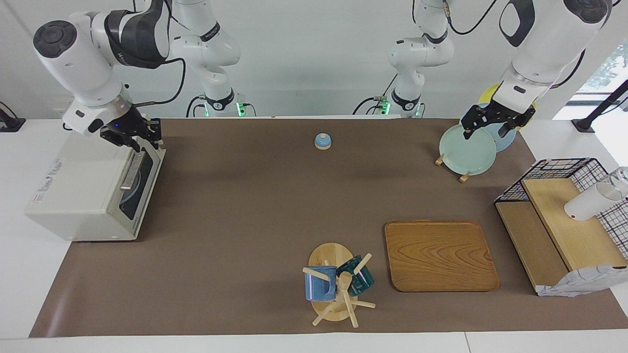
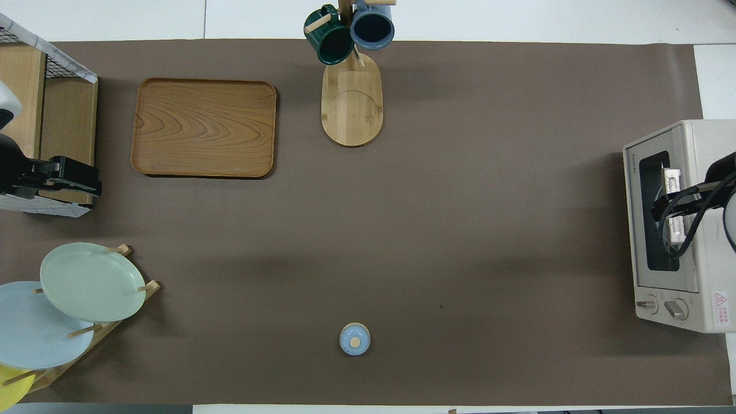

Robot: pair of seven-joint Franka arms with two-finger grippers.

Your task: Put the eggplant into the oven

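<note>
My right gripper [image 1: 131, 133] hangs empty, jaws part-open, above the toaster oven [image 1: 83, 191]'s shut door; I lift straight toward twelve o'clock.

One camera sits high across the table and looks back at me, so my two bases stand along its top edge. The other hangs high above my own end and looks forward and steeply down. Both stand well back and share the whole brown table mat [image 1: 245, 206] [image 2: 460, 230], turned half about: the boxy cream-white toaster oven [image 1: 73, 196] [image 2: 704, 230] swaps sides between them.
</note>
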